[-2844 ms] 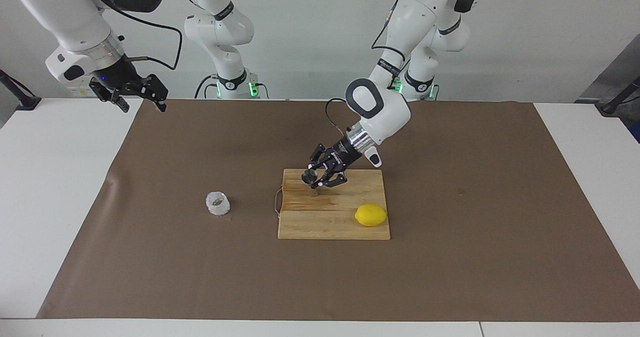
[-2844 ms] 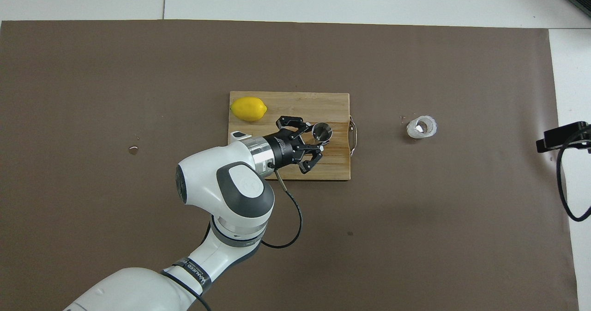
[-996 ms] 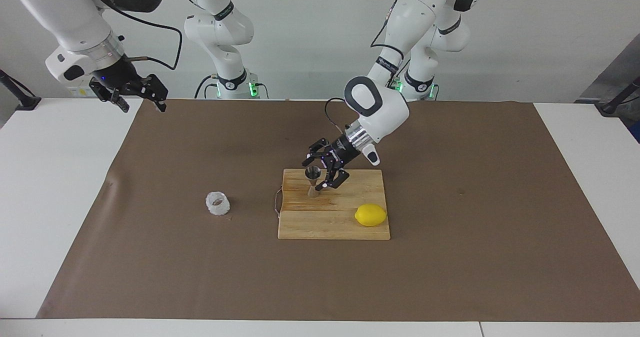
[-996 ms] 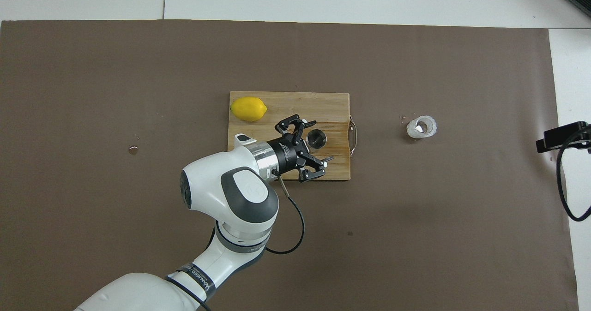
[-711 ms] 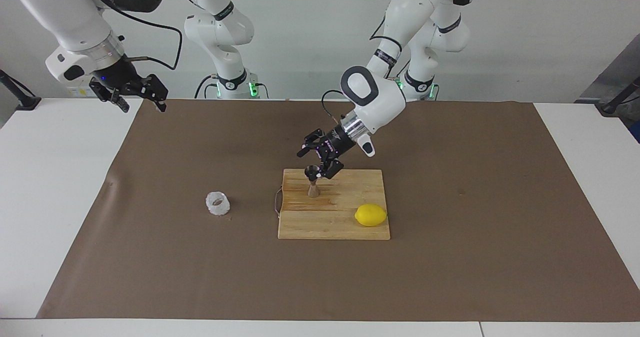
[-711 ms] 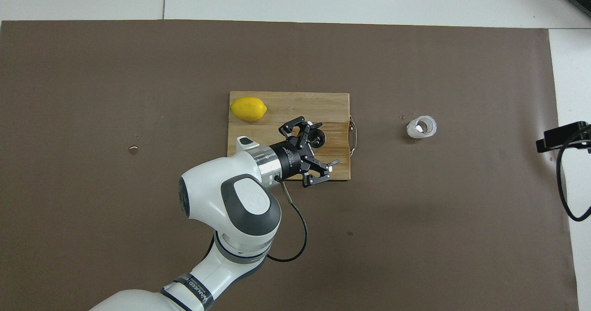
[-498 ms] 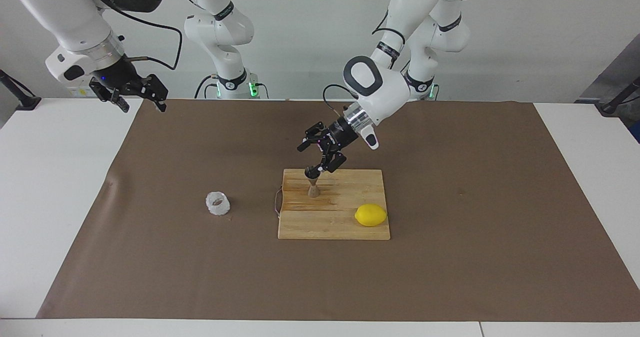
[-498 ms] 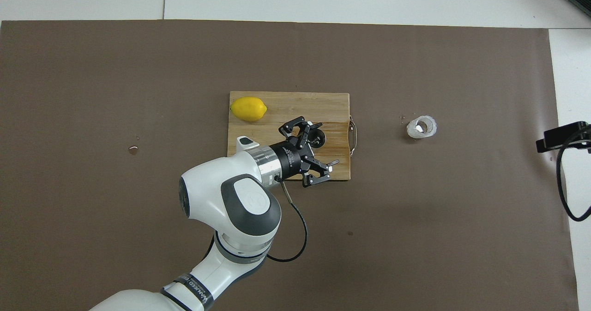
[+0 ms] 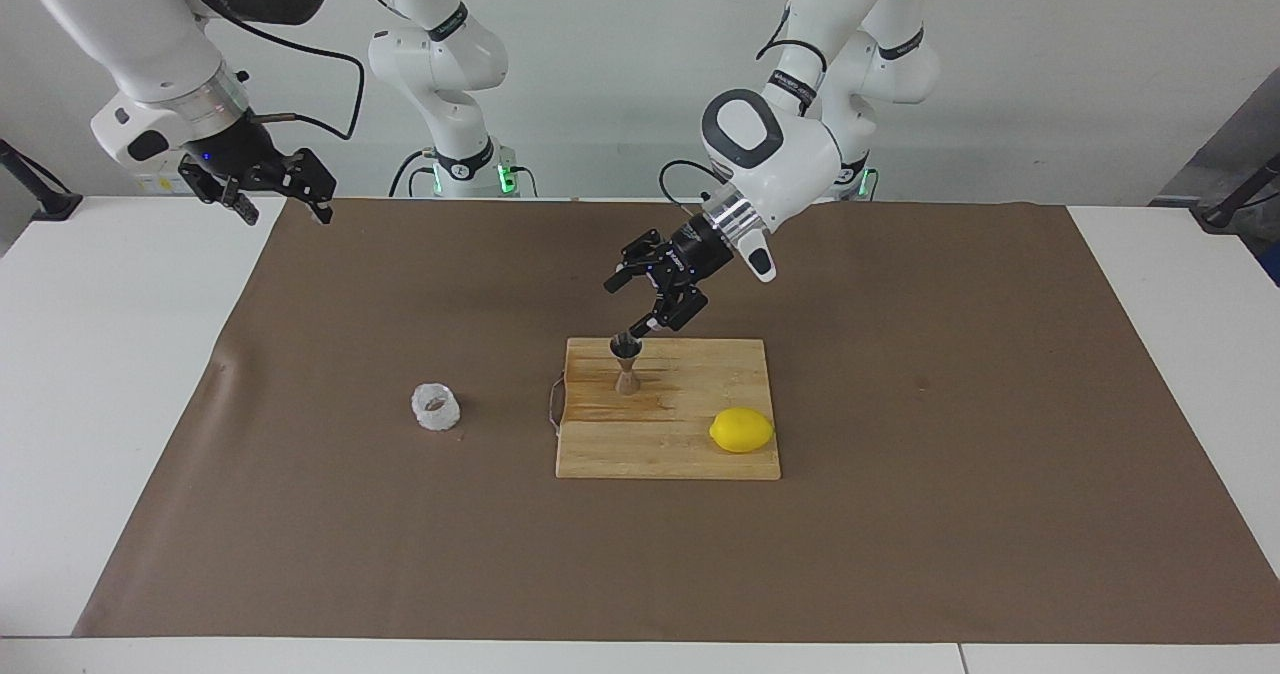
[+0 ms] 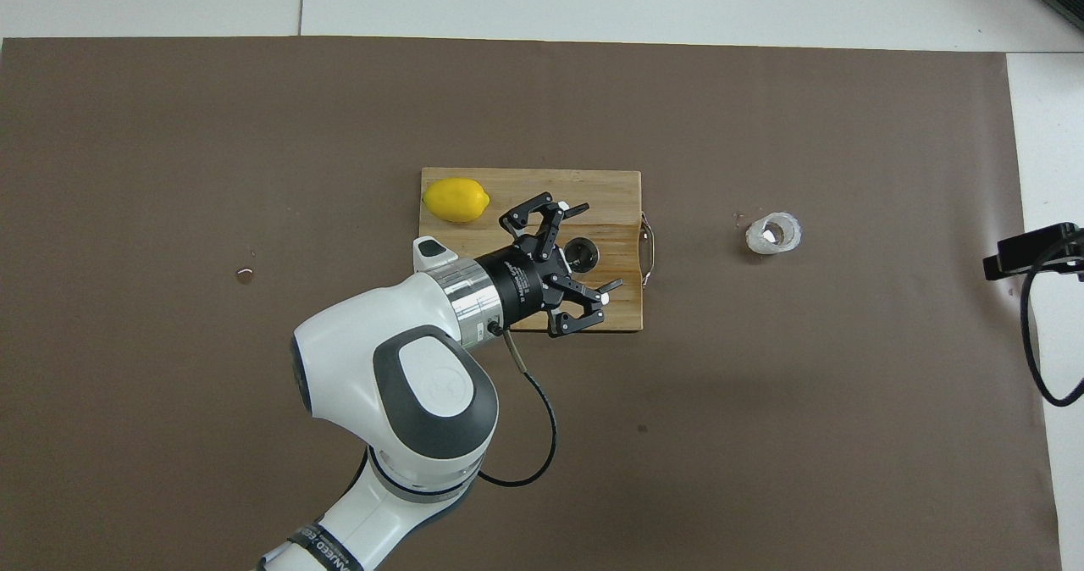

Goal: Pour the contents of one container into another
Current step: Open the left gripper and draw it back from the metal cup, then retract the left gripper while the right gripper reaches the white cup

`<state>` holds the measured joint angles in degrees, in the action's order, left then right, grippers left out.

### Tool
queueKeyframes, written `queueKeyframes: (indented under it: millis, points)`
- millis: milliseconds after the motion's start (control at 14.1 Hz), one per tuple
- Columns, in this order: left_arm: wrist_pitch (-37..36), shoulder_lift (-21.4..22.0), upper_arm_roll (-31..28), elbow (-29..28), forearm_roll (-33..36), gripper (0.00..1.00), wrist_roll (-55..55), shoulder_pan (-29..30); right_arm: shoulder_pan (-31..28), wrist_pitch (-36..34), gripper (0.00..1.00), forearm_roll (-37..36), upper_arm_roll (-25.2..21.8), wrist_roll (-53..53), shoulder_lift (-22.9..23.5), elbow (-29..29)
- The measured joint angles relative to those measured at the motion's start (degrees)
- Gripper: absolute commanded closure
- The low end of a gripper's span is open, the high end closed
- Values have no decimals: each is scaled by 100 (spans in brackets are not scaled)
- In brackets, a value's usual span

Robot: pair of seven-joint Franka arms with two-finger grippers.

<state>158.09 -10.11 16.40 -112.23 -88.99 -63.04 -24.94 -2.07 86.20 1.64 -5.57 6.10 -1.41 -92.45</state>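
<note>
Left gripper (image 9: 625, 304) spread empty just above upright jigger (image 9: 626, 366) — right gripper (image 9: 285, 199) parked apart, well off cup (image 9: 436, 407).

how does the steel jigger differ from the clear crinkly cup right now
The jigger is shiny steel, hourglass-shaped and taller than wide; the cup is whitish, see-through, crinkly and squat. The jigger stands on the cutting board, under the open left gripper raised above it; the cup sits on the brown paper toward the right arm's end, with no gripper near. Both stand upright, mouths up, and neither is held.
</note>
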Motion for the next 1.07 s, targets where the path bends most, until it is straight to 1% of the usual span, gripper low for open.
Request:
queueKeyframes:
  millis: [213,356,569,640,711,924,996,1067]
  points:
    - [-1039,56,-33,5,1206,0,2,529,-8,-187,0,0,-2,0,-32,0]
    - [-1588,112,-42,39,2238,0,5,792,-19,-232,0,0,-6,4,-97,1]
    - [-2648,182,-53,310,4045,0,-17,1213,-35,-231,0,26,-7,272,-202,-59]
    - [-2959,199,-58,417,4434,0,-17,1365,-40,-134,0,49,-8,491,-240,-153]
    - [-3221,205,-63,518,4739,0,-11,1506,-48,88,0,57,-10,804,-288,-303]
    - [-3764,208,-69,815,5668,0,9,1831,-128,1132,0,74,-20,2042,-471,-1042]
    - [-3918,210,-71,934,5962,0,10,1901,-167,1393,0,176,-27,2443,-504,-1233]
    - [-4060,212,-71,1055,6244,0,10,1966,-231,1567,0,445,-28,2858,-496,-1364]
